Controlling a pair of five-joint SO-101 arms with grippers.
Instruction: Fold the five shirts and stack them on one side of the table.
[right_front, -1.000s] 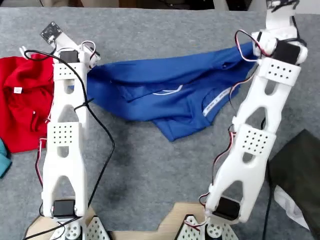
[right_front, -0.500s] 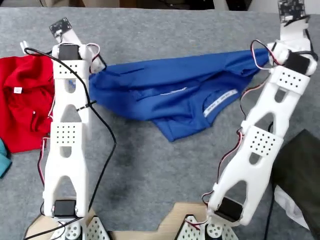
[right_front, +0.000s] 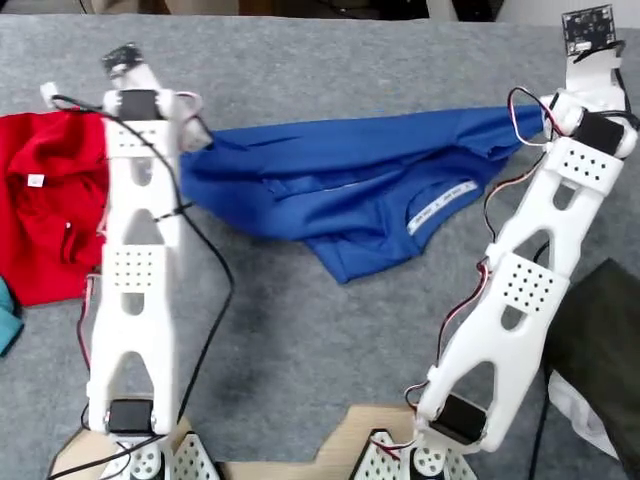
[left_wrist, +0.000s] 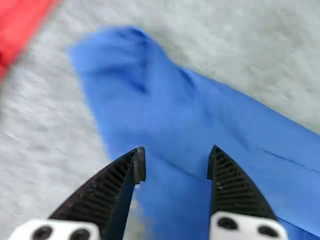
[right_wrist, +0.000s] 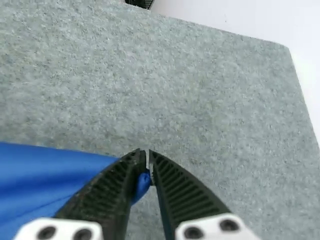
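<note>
- The blue shirt (right_front: 340, 190) lies across the far middle of the table (right_front: 300, 60), pulled long btw the two arms. It's still bunched up w/ the neck tag showing, so it's not folded yet.
- R gripper (right_wrist: 148, 155) has its jaws almost closed, and they pinch a bit of blue cloth at one end of the shirt. It prob. holds that end so the shirt stays pulled out.
- L gripper (left_wrist: 176, 152) is at the other end. Its jaws are wide apart, w/ blue cloth under and btw them, and they pinch nothing. I think it's set to bite down there, so both ends can be pulled and the shirt laid flat.
- The red shirt (right_front: 45, 200) sits in a lump at the left side, just beside the L arm. It's prob. kept there b/c the middle is needed for folding.
- The dark shirt (right_front: 600, 330) lies at the right edge, near the R arm's base, well apart from the blue one.
- The job looks early: the blue shirt must go flat first, then get folded.
</note>
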